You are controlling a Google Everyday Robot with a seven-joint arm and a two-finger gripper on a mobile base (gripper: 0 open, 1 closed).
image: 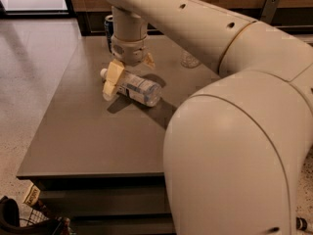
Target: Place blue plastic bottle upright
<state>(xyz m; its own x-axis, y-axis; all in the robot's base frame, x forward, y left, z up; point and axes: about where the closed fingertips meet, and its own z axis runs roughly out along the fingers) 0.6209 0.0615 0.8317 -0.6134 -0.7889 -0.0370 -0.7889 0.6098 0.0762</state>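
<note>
Position of the blue plastic bottle [139,88]: lying on its side on the grey table [88,136], toward the far half of the top. Its white cap points left and away, and its base points right and toward the near edge. It is not upright.

The gripper [129,77] hangs directly over the bottle, pointing down from the wrist of the cream arm [234,131]. Its two tan fingers [112,80] are spread apart. The nearer one crosses in front of the bottle's neck end, and the other shows behind the body. Contact between the fingers and the bottle cannot be confirmed.

A dark blue can [108,28] stands upright at the far edge, behind the wrist. A clear container [189,59] stands on the table to the right, well apart from the bottle.
</note>
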